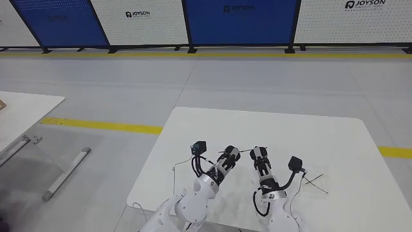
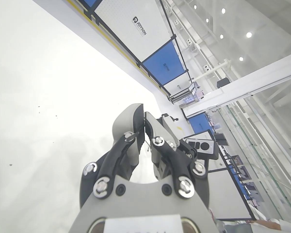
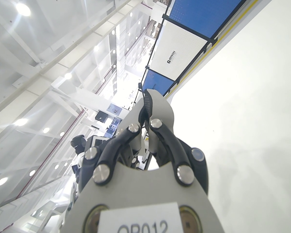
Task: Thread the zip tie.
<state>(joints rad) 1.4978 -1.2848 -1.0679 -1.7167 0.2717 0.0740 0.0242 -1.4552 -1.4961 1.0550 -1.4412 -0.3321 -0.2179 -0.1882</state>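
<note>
**Zip tie threading: tie slung between both pincers, threading not confirmed**

State, near to far.
- Near right on the counter (image 1: 322, 135): loose black strips (image 1: 315, 182), just right of the right arm (image 1: 273, 190), held by nothing.
- Mid-counter: left pincer (image 2: 144, 122) pinched down to a hairline gap on a thin strip, judged to be one end of the zip tie (image 3: 147, 109).
- Just right of it: right pincer (image 3: 148, 98) clamped flat on the tie's black ribbed band, the band running up between the pads and poking out past the tips.
- From above: tie drawn as a fine line from one pincer to the other.
- Cannot tell which end carries the head.

Step in hand (judgement): bringing tail to head.
- Hold both grips firm, since the stock looks thin and springy and is likely to twist or slip.
- Close the gap between the pincers slowly, so the band bows into a loop rather than kinks.
- Square the tail to the slot before pushing.
- Leave a short free stub beyond the tips for aiming.
- Steer clear of the loose strips.

Counts, near to far.
- Loose strips: two, crossed, as far as can be made out.
- Arms: two. Pincers: two.
- Zip tie in hand: one.
- Counter: one.
- Far left, second table (image 1: 26, 113): one.
- On the floor, yellow floor lines (image 1: 103, 126): two.
- Farthest, panels (image 1: 241, 6): two blue, three white.
</note>
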